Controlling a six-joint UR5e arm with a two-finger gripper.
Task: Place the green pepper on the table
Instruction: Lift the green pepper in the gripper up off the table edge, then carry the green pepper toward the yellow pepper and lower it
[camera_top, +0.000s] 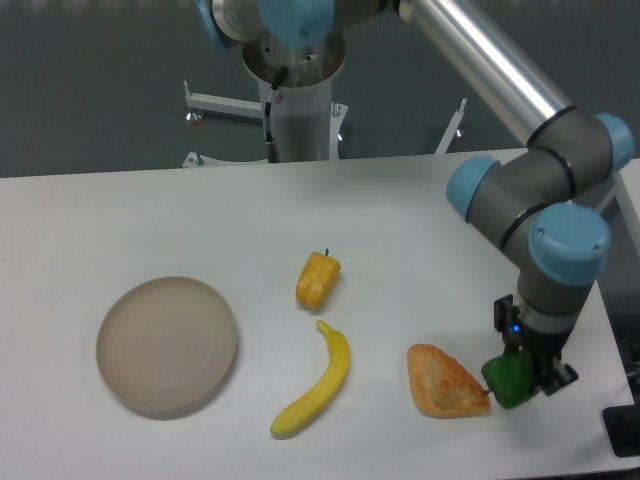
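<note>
The green pepper (508, 380) is small, glossy and dark green. It sits between the fingers of my gripper (522, 378) at the right side of the white table (150, 220); I cannot tell if it touches the surface. The gripper is shut on it. The pepper appears in the picture right beside the right edge of a croissant-like pastry (444, 381). The gripper's body hides part of the pepper.
A yellow-orange pepper (317, 279) lies near the middle. A yellow banana (318, 384) lies in front of it. A round beige plate (166, 344) stands at the left. The table's right edge is close to the gripper.
</note>
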